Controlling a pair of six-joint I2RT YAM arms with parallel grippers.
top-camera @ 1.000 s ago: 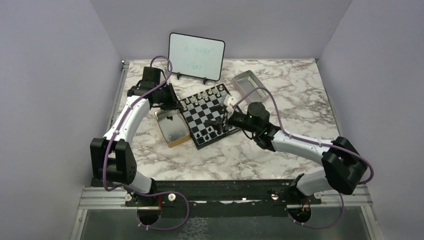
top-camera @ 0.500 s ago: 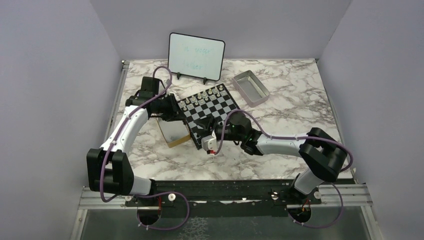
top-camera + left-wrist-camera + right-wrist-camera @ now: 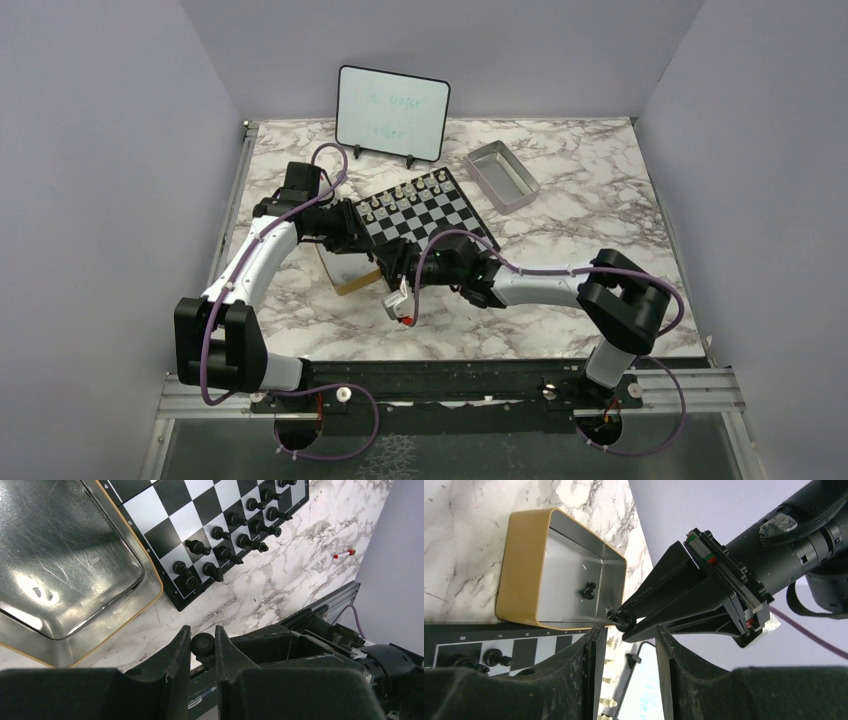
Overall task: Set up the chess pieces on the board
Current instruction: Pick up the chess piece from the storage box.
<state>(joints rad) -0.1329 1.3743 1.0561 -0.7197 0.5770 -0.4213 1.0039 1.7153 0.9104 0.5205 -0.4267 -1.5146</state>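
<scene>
L-ARM: white-and-black left arm (image 3: 262, 245) reaches forward, wrist bent right | L-EE: left end effector (image 3: 201, 636) pinched on a tiny black chess piece (image 3: 202, 644) | R-ARM: white-and-black right arm (image 3: 540, 285) folded, forearm stretched left | R-EE: right end effector (image 3: 627, 631) jaws apart, empty

Light was soft and even, barely any shadows on the tabletop (image 3: 600, 190). Glare hit the floor of the box (image 3: 60, 555); close-up fingers (image 3: 170, 675) looked blurry.

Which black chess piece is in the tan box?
The lone black piece on the tan box's metal floor; another is pinched in the left gripper, the rest stand on the board.
</scene>
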